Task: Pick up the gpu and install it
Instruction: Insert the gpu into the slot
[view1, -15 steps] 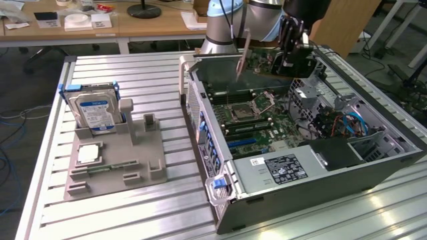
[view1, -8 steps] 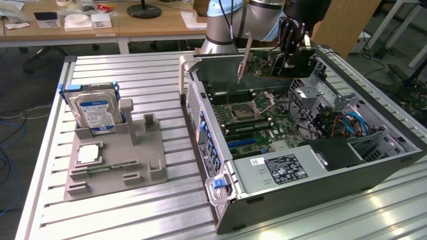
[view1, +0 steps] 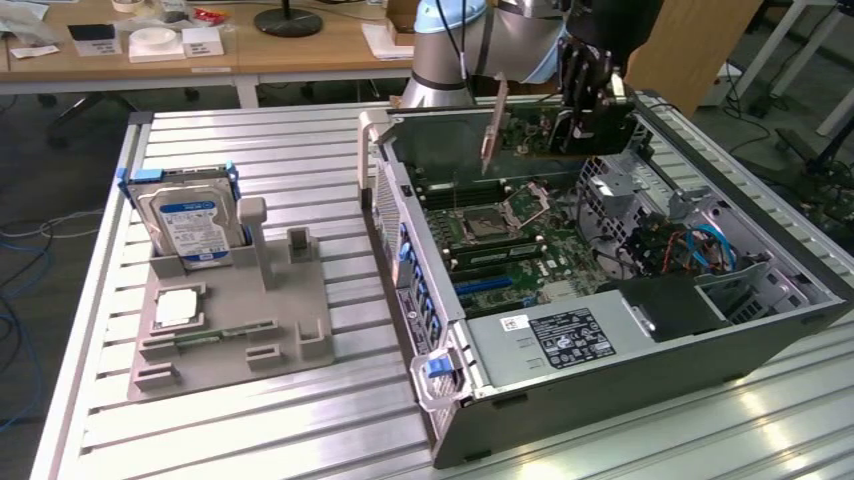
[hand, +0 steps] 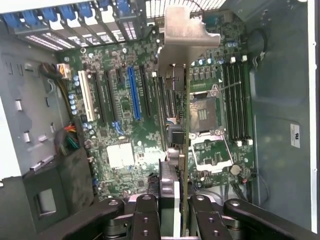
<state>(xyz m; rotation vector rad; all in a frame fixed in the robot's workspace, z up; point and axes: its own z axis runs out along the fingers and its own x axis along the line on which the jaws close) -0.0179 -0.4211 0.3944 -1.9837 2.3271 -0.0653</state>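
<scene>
Gripper (hand: 172, 206) is clamped narrow on the gpu (hand: 176, 80), pinching the thin card by one end, and the card runs edge-on straight out from between the jaws to its silvery bracket. In the exterior view the gripper (view1: 587, 105) hangs above the open case (view1: 601, 400) at its far end, and the gpu (view1: 527, 130) is in the air, clear of the board, bracket end toward that view's left.

Here's the worry: it is gripped at one end only, so a knock could twist or slide the card between the jaws. Looking down the wrist view, its edge lines up over the dark slots just beside the CPU socket (hand: 205, 112), with the blue slot (hand: 133, 92) off on the side away from the socket. My read is that a slightly skewed descent would land the contacts on a slot wall or on socket hardware. The bracket could also catch the case's rear wall and lever the card crooked.

Outward from there, the hard drive (view1: 194, 220) stands on the grey fixture (view1: 227, 330), well apart from the case.
</scene>
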